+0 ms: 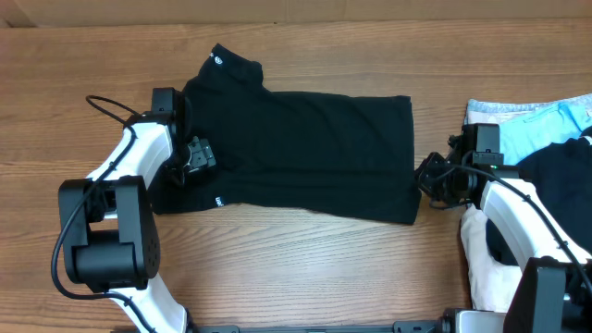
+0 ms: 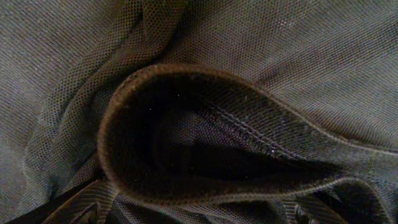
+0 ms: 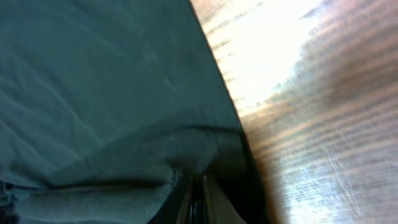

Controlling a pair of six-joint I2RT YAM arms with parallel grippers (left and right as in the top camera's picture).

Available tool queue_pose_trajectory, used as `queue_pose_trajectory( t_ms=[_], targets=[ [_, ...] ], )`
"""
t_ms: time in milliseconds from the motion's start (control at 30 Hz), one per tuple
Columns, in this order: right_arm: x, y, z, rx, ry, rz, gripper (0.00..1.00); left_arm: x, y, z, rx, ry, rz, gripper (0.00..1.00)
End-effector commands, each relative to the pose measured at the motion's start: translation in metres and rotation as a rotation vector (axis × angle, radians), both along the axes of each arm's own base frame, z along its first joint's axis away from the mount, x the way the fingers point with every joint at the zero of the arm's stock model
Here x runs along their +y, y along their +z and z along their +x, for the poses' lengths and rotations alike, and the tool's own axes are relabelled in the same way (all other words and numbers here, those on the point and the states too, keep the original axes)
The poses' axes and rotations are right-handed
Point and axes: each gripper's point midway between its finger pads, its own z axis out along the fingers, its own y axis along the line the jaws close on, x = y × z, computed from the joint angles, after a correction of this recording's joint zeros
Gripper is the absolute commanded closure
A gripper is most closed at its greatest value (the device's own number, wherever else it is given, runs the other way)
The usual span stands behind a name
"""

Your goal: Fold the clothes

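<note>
The black T-shirt [image 1: 305, 148] lies flat across the middle of the table, with its white neck label [image 1: 219, 63] at the top left and a tiny white hem tag [image 1: 218, 200] at the lower left. My left gripper [image 1: 191, 157] is on the shirt's left edge. In the left wrist view its fingers [image 2: 193, 211] sit apart with black knit [image 2: 280, 56] and a looped hem between them. My right gripper [image 1: 427, 178] is at the shirt's right edge. In the right wrist view its fingers [image 3: 198, 199] are closed on the cloth's edge [image 3: 93, 81].
A light-blue garment [image 1: 546, 120] and another rumpled black garment [image 1: 564, 176] with white cloth [image 1: 486, 259] lie at the right edge, under my right arm. Bare wooden table [image 1: 305, 268] shows in front of the shirt.
</note>
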Motion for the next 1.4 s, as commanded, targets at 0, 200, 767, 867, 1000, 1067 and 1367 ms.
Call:
queue_pose_trajectory(
  t_ms=[0,200,767,867,1000,1067,1367],
  targets=[
    [-0.008,-0.005,-0.005,0.022,-0.002,-0.046,0.93,-0.004,0.002,0.006,-0.014,-0.02,-0.008,0.11],
    [-0.016,-0.009,-0.012,0.06,-0.034,-0.089,0.89,-0.004,0.002,0.006,-0.014,-0.02,-0.008,0.1],
    [0.005,-0.006,-0.022,0.043,0.153,-0.021,0.53,-0.005,0.047,0.023,-0.078,-0.034,-0.009,0.0],
    [0.006,-0.008,-0.032,0.08,0.172,-0.013,0.53,-0.004,0.076,0.033,-0.143,-0.06,0.002,0.0],
    [0.01,-0.008,-0.038,0.085,0.216,0.0,0.51,-0.003,0.097,0.045,-0.214,-0.137,0.025,0.0],
    [0.013,-0.007,-0.038,0.081,0.234,0.009,0.49,-0.004,0.096,0.049,-0.223,-0.194,0.036,0.0],
    [0.025,0.0,-0.036,0.009,0.35,0.057,0.47,-0.057,0.066,0.042,-0.178,-0.557,-0.203,0.0]
  ],
)
